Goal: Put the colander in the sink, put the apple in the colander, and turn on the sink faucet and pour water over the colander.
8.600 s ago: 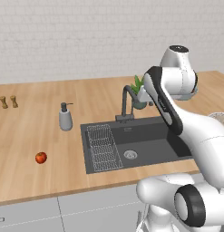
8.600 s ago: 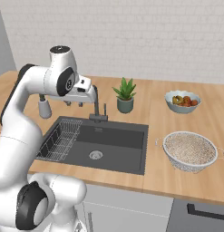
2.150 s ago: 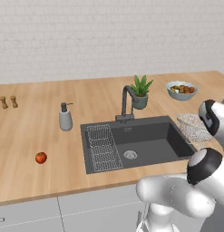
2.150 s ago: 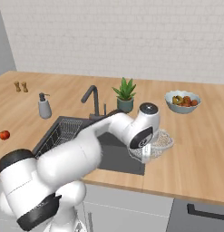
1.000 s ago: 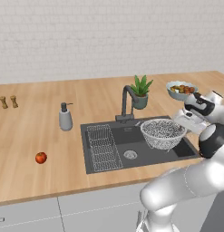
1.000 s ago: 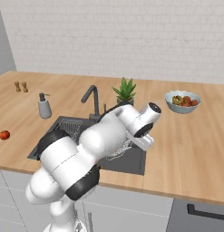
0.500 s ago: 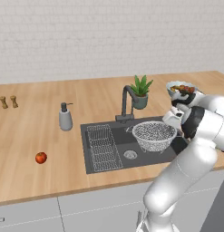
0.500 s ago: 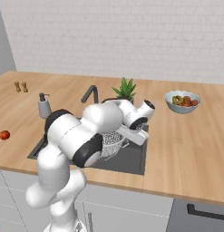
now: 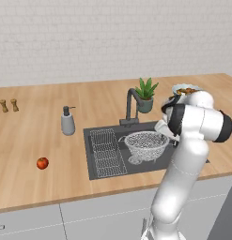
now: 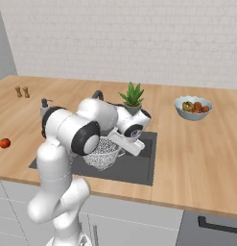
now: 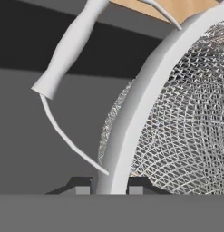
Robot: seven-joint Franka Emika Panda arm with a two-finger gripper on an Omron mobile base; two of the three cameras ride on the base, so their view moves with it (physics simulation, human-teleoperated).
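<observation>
The gripper [image 11: 110, 183] is clamped on the rim of the colander [image 9: 146, 143], one dark fingertip on each side of the white rim band in the hand view (the mesh wall curves away to the right of it, and a slim white handle sticks out to the upper left). In the left base view the colander hangs upright inside the sink [image 9: 99, 173], its rim about level with the table [image 9: 37, 136] top and its base above the basin floor; whether it touches the floor cannot be told. It sits in the middle to right part of the basin, just right of the wire rack [image 9: 106, 152] that lies along the sink's left side. From the right base view the colander [image 10: 101, 152] is partly hidden behind the arm's white elbow, with the hand pressed to its right edge.

The sink faucet [image 9: 131, 107] stands at the back edge of the sink, just behind the colander, its short spout pointing toward the basin. A small potted plant [image 9: 146, 95] stands right beside the faucet, to its right. Farther right, near the back of the table, sits the grey fruit bowl [image 10: 193, 108].

The apple [image 9: 42, 163] lies on the table well to the left of the sink, apart from everything else. A grey soap dispenser [image 9: 67, 121] stands left of the sink, near its back corner. Two small brown shakers [image 9: 9, 105] stand together at the far left of the table.
</observation>
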